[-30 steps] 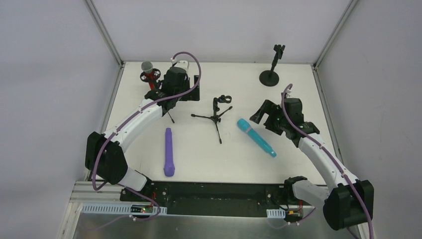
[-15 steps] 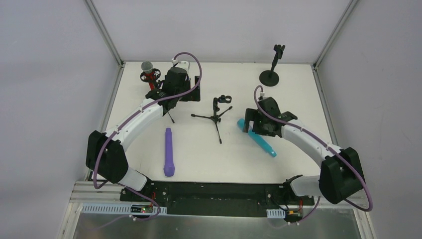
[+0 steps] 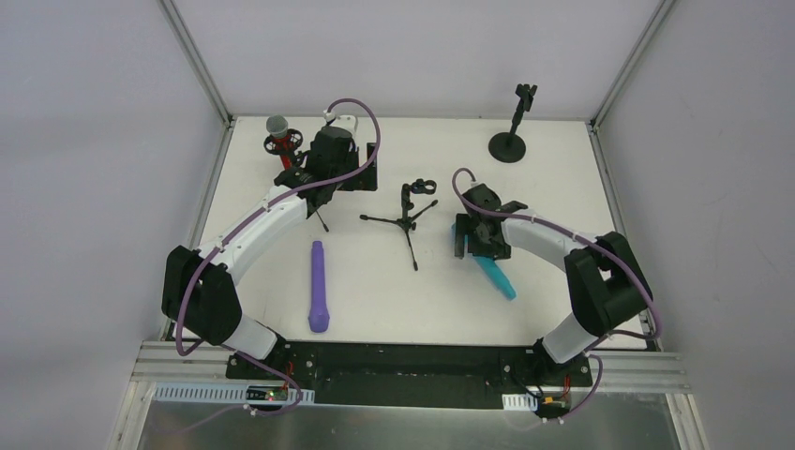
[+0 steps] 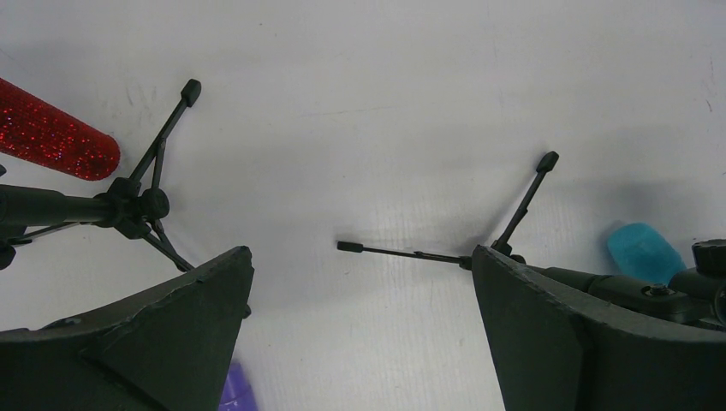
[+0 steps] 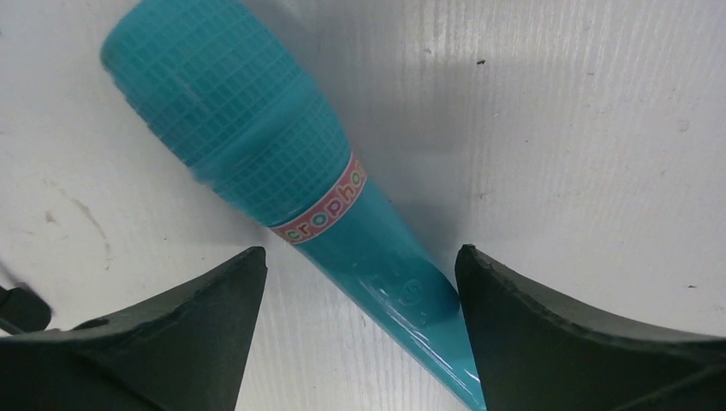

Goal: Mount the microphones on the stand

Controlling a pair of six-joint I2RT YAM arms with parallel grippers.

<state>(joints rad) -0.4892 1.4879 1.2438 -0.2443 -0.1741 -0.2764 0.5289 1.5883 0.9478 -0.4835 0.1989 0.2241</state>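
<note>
Right end effector [image 5: 360,253] sat wide open around the cyan microphone [image 5: 282,163] and needed to pinch it evenly before lifting.

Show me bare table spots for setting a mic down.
Free: the near strip between the purple microphone and the cyan microphone; the far strip between the left arm and the round-base stand. Crowded: around the tripod stand and the red microphone.
</note>
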